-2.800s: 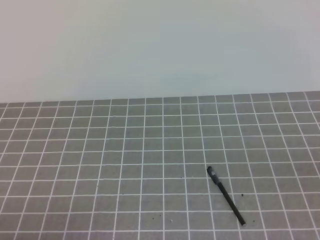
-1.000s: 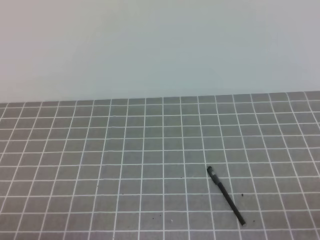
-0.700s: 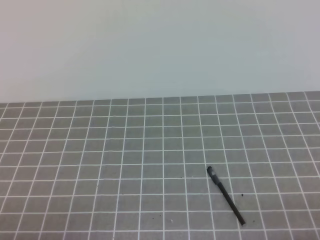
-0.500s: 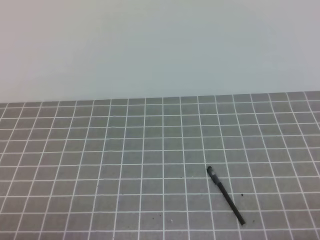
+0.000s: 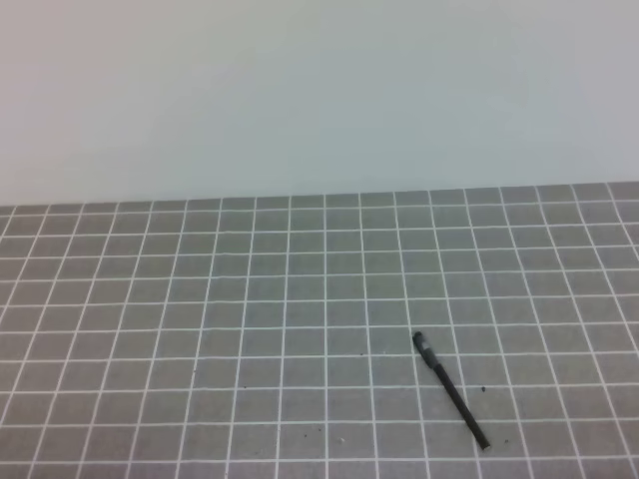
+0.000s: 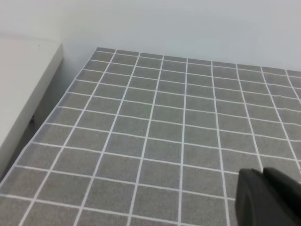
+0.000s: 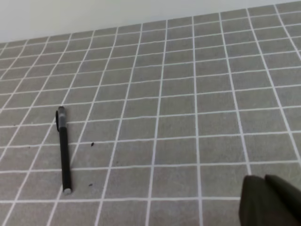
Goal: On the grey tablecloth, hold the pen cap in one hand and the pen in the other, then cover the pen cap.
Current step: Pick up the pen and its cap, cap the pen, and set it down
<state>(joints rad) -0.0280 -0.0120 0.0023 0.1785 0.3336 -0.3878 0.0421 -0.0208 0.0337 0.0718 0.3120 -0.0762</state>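
The slim black stick pen lies flat on the grey tablecloth printed with white grid lines, at about five o'clock in the high view, slanting from upper left to lower right. The right wrist view shows it at nine o'clock, nearly upright, cap on; the left wrist view shows only cloth and a pale ledge. Each wrist view catches just a dark gripper corner, so I cannot tell either opening.

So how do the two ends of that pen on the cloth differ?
The far end of the pen is capped, with a clip; the near end is plain, blunt and black. In the high view, the far end points up and left toward the wall, the near end down and right. Both rest flat on the cloth.
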